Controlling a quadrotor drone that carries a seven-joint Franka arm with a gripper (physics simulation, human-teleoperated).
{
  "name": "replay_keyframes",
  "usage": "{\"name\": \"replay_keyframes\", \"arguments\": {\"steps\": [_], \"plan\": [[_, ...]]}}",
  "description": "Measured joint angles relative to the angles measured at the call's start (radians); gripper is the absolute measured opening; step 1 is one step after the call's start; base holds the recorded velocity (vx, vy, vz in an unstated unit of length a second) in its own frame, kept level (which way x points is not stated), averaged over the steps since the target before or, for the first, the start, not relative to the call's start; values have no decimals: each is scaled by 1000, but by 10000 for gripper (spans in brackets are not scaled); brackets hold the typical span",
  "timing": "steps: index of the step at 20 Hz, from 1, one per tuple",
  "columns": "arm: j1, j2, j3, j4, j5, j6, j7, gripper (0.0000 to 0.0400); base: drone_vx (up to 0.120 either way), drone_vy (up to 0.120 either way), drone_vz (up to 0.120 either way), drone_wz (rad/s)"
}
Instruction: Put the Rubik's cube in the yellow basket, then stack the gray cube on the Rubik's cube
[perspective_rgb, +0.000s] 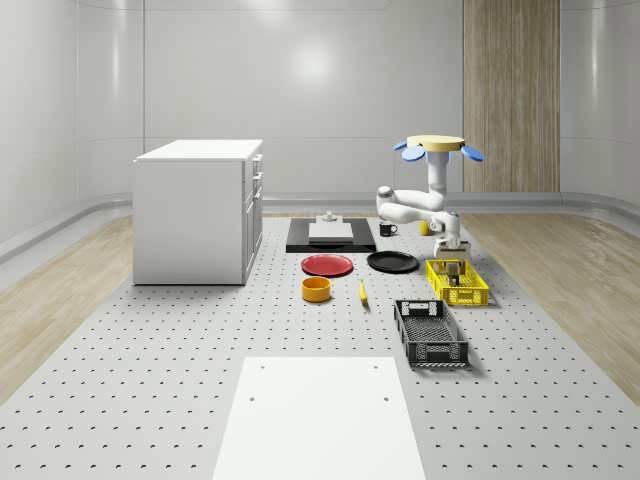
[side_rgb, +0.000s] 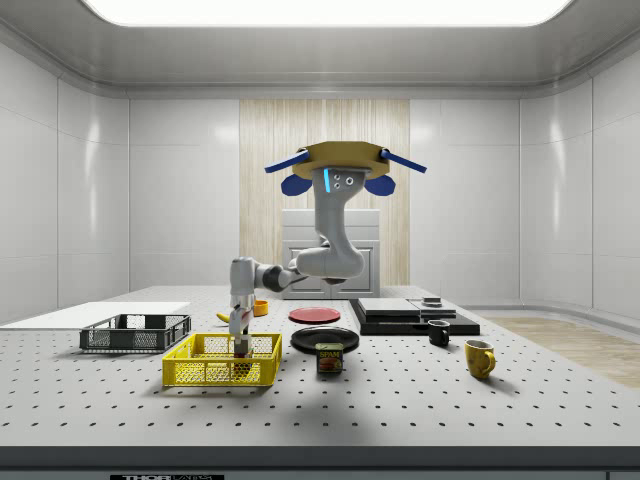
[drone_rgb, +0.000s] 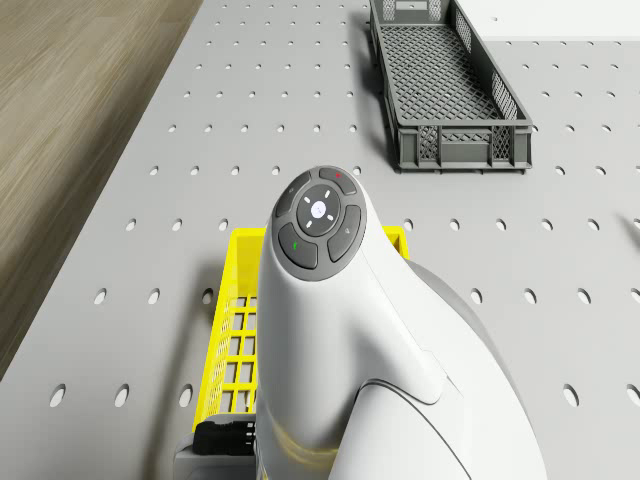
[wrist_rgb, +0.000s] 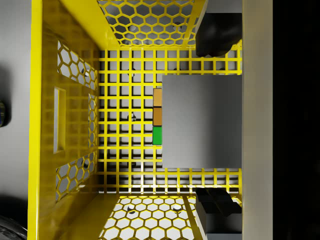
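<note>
The drone (side_rgb: 345, 160) hovered above the table (perspective_rgb: 180, 400), beside the yellow basket (perspective_rgb: 457, 283), with its arm reaching down into that basket. In the wrist view, the gripper (wrist_rgb: 215, 112) pointed straight down with its two fingers (wrist_rgb: 216, 35) spread wide, released, one on either side of the gray cube (wrist_rgb: 202, 120). The gray cube lay directly below the gripper, centred between the fingers, sitting on the Rubik's cube (wrist_rgb: 157, 116), of which a strip of orange and green tiles peeked out along one edge. Both cubes were inside the yellow basket. Judging from this, the stacking looked done, and the coming move would be a straight lift clear.
</note>
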Motion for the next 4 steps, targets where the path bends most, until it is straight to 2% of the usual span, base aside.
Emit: {"name": "replay_keyframes", "arguments": {"steps": [4], "plan": [[1,-3,19,-3,19,-4,1,397,0,0,0,0]]}}
